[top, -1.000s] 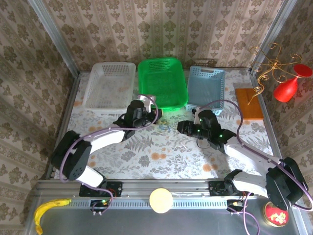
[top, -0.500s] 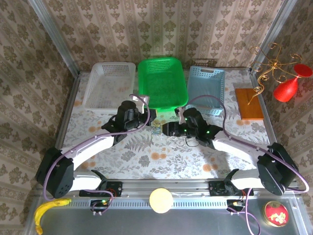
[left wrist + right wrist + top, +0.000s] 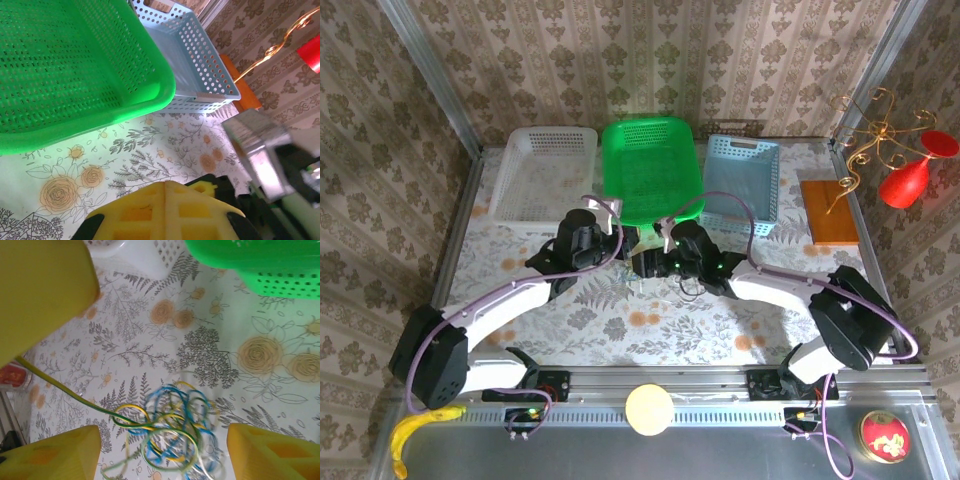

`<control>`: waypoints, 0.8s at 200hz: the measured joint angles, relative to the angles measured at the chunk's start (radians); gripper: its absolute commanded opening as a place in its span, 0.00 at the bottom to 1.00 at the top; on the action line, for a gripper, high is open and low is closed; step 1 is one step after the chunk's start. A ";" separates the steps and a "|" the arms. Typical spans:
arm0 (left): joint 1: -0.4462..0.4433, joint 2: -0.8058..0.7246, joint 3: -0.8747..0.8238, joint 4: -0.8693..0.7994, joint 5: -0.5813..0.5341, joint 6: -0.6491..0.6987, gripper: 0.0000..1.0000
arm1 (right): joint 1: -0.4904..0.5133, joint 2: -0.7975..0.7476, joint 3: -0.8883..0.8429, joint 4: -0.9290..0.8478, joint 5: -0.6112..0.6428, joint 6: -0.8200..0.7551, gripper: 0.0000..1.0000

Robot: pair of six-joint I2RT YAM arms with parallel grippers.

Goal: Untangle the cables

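The cables [image 3: 170, 432], blue, yellow and pale strands in one loose knot with no clear long axis, lie on the flowered counter [image 3: 150, 350] just in front of the green basket [image 3: 660, 215], directly between the spread fingers of the right tool [image 3: 162, 455], which is the nearer one. One yellow-green strand runs taut away from the knot to the left tool [image 3: 165, 192], whose fingers are pressed together, apparently pinching it. The green basket, the white basket [image 3: 520, 220] and the blue basket [image 3: 740, 142] hold nothing that I can see.

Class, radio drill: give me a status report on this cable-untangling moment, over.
Left gripper shut on a strand of the cables. Right gripper open, astride the tangle. Green basket close by, not blocking.
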 measured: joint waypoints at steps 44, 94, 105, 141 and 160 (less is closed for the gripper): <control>0.000 -0.027 -0.012 0.031 0.005 -0.044 0.00 | 0.010 0.055 0.007 0.089 0.023 -0.002 0.64; 0.000 -0.047 -0.012 0.060 0.014 -0.096 0.00 | 0.010 0.138 0.011 0.171 0.115 0.019 0.40; 0.000 -0.060 -0.009 0.061 0.019 -0.107 0.00 | 0.010 0.150 0.009 0.183 0.132 0.024 0.38; 0.012 -0.098 0.037 0.060 0.038 -0.126 0.00 | 0.010 0.173 -0.024 0.230 0.168 0.048 0.37; 0.022 -0.117 0.074 0.057 0.045 -0.133 0.00 | 0.010 0.192 -0.054 0.248 0.177 0.060 0.37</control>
